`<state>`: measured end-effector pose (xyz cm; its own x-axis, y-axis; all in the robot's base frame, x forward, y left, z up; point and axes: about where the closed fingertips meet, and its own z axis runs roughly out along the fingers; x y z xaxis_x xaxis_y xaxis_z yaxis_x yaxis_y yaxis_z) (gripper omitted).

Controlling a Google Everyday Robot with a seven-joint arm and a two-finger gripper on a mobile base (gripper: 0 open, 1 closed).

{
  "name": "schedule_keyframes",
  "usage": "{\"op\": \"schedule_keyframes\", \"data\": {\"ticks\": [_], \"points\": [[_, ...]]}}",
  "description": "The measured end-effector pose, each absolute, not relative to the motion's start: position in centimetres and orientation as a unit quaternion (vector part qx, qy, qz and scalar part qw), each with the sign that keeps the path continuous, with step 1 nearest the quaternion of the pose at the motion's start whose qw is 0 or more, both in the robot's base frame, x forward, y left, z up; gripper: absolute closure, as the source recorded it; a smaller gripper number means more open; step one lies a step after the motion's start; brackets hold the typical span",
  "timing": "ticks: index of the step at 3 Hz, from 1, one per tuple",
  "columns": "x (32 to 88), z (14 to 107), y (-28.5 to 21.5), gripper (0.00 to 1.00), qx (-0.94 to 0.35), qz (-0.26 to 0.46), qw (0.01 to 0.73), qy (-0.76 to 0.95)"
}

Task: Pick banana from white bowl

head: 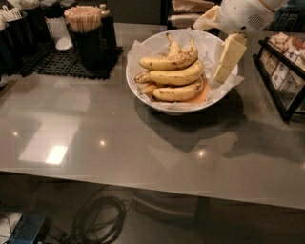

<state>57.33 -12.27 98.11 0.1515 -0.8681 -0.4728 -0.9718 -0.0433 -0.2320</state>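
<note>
The white bowl (pixel 143 81), lined with crumpled white paper, stands at the back middle of the grey table. Several yellow bananas lie stacked in it. The topmost of the stack is the banana (pixel 169 61), curved and densely freckled with brown. Smoother bananas (pixel 180 77) lie below it, and one stands up behind. My gripper (pixel 221 74) reaches down from the white arm (pixel 243 14) at the top right. It hangs over the bowl's right rim, just right of the bananas and apart from them. It holds nothing that I can see.
A black holder of wooden stirrers (pixel 85 24) stands on a black mat (pixel 52 64) at the back left. A black rack of packets (pixel 283 71) stands at the right edge. Cables (pixel 102 214) lie on the floor under the table's front edge.
</note>
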Motion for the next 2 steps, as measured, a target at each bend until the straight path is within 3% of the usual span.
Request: {"op": "schedule_keyframes", "data": {"ticks": [2], "points": [[59.12,98.5,-11.73,0.0,-0.705,0.101,0.281,0.643]]}}
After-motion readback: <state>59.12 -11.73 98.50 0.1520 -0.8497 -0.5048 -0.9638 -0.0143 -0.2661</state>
